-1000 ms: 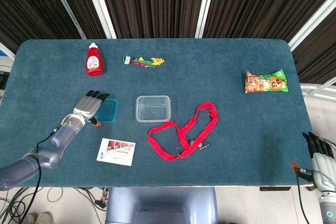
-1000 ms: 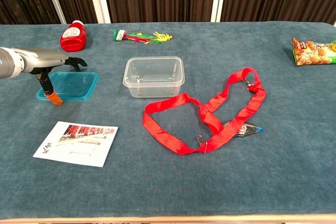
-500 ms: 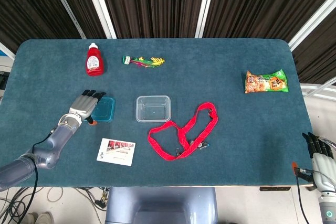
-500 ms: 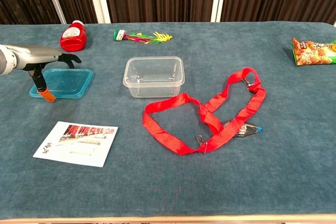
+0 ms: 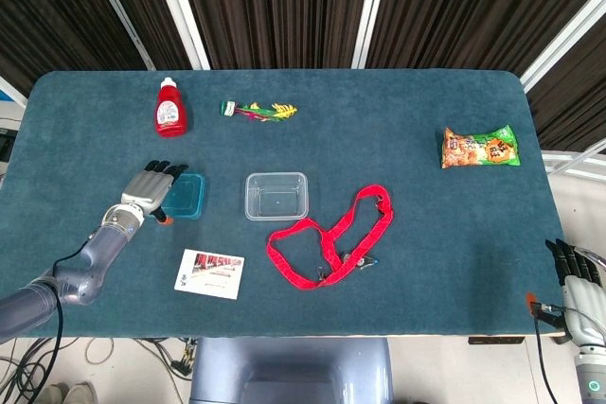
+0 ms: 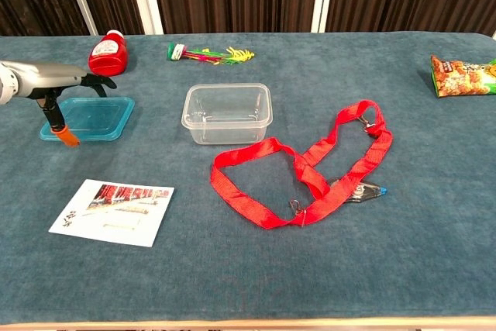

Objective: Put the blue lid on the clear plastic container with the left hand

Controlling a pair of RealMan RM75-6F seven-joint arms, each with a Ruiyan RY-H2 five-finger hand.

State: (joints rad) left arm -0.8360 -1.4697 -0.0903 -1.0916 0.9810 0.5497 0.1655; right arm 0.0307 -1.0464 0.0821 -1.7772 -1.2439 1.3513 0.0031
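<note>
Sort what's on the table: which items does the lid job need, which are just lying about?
Needed: flat blue plastic lid, clear rectangular plastic container, left hand.
Lying about: red ketchup bottle, red fabric lanyard, printed card, orange-green snack bag, coloured bundle.

Left hand [image 6: 58,87] over blue lid [image 6: 97,117], beside clear container [image 6: 227,112]

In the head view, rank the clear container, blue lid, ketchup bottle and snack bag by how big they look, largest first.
1. Snack bag and clear container: too alike to rank.
2. Blue lid, partly hidden by the left hand, so unsure.
3. Ketchup bottle.
</note>
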